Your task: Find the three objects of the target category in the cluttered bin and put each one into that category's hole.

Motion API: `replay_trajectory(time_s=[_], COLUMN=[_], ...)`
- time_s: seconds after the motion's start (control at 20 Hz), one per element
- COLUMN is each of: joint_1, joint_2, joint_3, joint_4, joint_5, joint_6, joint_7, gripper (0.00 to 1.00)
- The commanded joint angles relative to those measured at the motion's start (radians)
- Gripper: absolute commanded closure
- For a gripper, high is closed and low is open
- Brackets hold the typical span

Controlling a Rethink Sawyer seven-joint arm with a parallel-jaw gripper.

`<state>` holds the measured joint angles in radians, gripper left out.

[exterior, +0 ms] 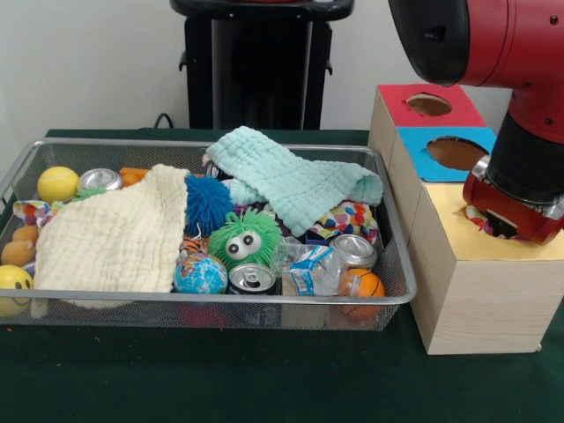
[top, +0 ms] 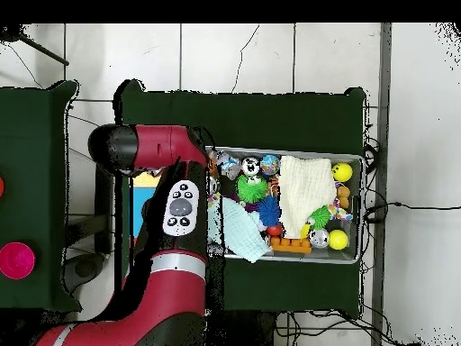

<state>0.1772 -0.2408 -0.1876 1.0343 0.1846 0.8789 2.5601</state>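
Observation:
A wire bin point(exterior: 398, 264) holds soft balls, cans and cloths: a green fuzzy toy with eyes point(exterior: 244, 236), a blue spiky ball point(exterior: 206, 203), a globe ball point(exterior: 200, 275), three cans point(exterior: 252, 278) point(exterior: 356, 249), a crushed plastic bottle point(exterior: 308, 267) and a small basketball point(exterior: 363, 284). To its right stands a wooden box with a red hole point(exterior: 429, 104), a blue hole point(exterior: 456, 152) and a yellow top point(exterior: 458, 231). My gripper point(exterior: 504, 225) sits down inside the yellow top's hole, hidden by the wrist. A multicoloured scrap point(exterior: 479, 221) shows at the wrist's edge.
A cream cloth point(exterior: 115, 238) covers the bin's left half and a mint cloth point(exterior: 291, 181) drapes its back. Yellow balls point(exterior: 57, 183) and a smiley ball point(exterior: 13, 282) lie at the left. In the overhead view my arm point(top: 176, 207) hides the box beside the bin point(top: 361, 207).

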Motion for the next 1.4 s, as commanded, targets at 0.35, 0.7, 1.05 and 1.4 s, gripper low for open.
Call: replay_trajectory(time_s=[0.35,0.7,1.05,1.4], joint_1=[-0.078,-0.077,-0.089,-0.084], joint_2=[0.111,0.083,0.006,-0.031], joint_3=[0.053,0.056,0.061,0.049], joint_4=[0.068,0.088,0.106,0.077], joint_5=[-0.024,-0.020,0.002,0.006], joint_6=[-0.079,-0.071,0.008,0.106], joint_7=[0.061,0.056,0.041,0.050], gripper=[1.00,1.00,1.00,1.00])
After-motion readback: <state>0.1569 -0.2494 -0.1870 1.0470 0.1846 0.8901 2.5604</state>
